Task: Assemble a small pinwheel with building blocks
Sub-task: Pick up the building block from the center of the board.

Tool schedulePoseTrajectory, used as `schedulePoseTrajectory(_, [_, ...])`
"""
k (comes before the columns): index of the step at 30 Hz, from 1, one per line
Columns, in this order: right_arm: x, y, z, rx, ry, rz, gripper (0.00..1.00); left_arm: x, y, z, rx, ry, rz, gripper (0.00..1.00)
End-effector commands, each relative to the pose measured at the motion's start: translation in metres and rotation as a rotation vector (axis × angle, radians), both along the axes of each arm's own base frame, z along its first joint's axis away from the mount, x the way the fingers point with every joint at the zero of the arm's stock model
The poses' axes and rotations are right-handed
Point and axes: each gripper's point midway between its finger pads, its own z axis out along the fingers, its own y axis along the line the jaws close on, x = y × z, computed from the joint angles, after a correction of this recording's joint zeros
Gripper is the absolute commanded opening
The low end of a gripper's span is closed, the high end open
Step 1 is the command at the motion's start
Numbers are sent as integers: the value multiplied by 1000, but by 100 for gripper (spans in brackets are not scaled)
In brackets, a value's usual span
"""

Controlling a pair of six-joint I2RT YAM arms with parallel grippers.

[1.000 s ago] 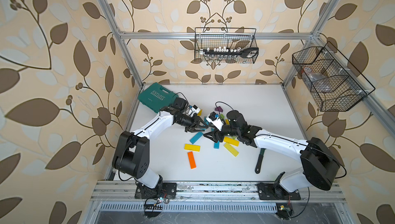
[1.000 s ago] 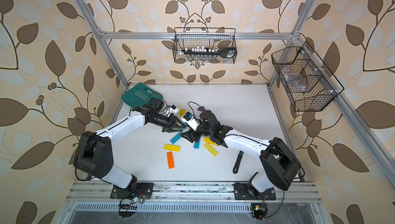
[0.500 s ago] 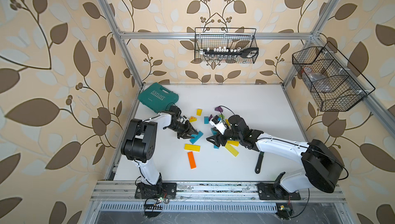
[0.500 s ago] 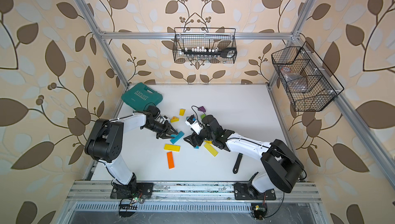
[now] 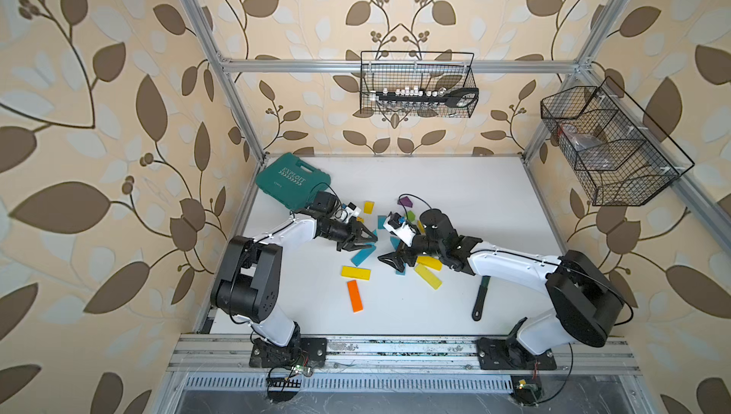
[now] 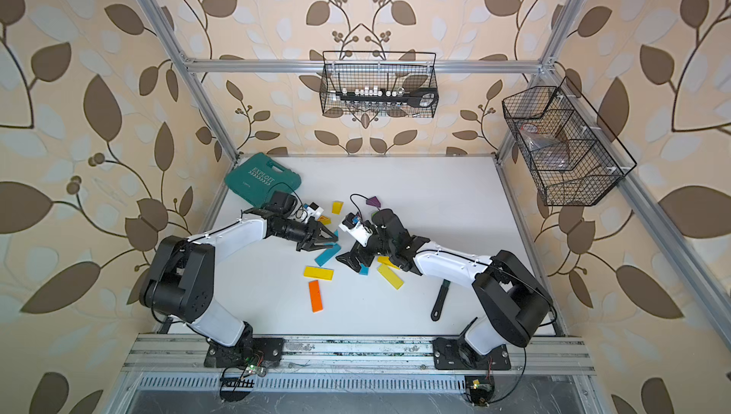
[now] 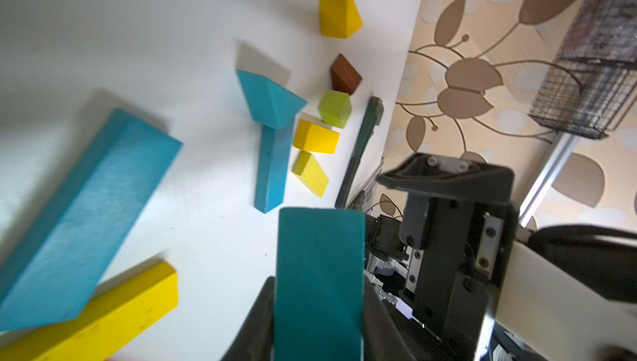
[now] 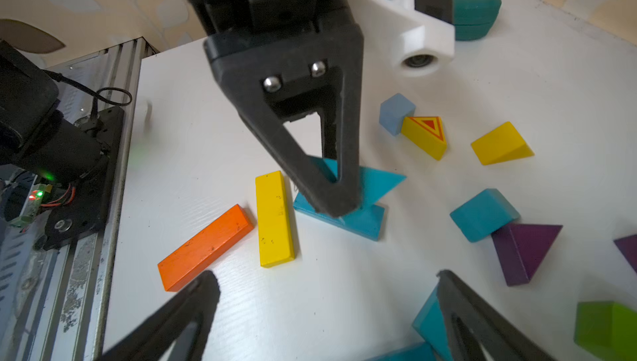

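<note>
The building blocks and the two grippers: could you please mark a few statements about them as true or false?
1. The left gripper is shut on a matte teal block. True.
2. The right gripper holds a yellow bar. False: its fingers stand wide apart, gripping nothing.
3. The long orange matte bar stands upright. False: it lies flat on the white table.
4. The closed teal plastic case lies at the table's far corner on the left arm's side. True.
</note>
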Motion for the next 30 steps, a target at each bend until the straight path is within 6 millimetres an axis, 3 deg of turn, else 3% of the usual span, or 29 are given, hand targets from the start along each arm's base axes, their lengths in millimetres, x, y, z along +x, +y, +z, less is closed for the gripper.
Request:
schedulePoseTrajectory(1, [9, 14, 16, 54, -69, 83, 99, -9, -14, 28, -99, -103, -70, 4])
schedulePoseTrajectory(6, [16, 21, 23, 88, -105, 63, 99, -13, -19, 40, -124, -140, -91, 5])
schedulePoseTrajectory(9, [24, 22, 29, 94, -133, 22, 96, -11, -19, 39, -112, -127, -85, 5])
schedulePoseTrajectory(15, [22, 43, 34, 109, -137, -15, 91, -2, -19, 33, -85, -95, -37, 4])
schedulePoseTrajectory(22, [43, 41, 39, 215, -48, -210, 80, 19, -19, 43, -90, -108, 88, 0])
schedulePoseTrajectory(28, [44, 41, 40, 263, -13, -243, 74, 23, -19, 45, -84, -112, 112, 1])
schedulePoseTrajectory(30, [44, 43, 39, 265, -7, -238, 68, 23, -19, 44, -83, -108, 112, 1])
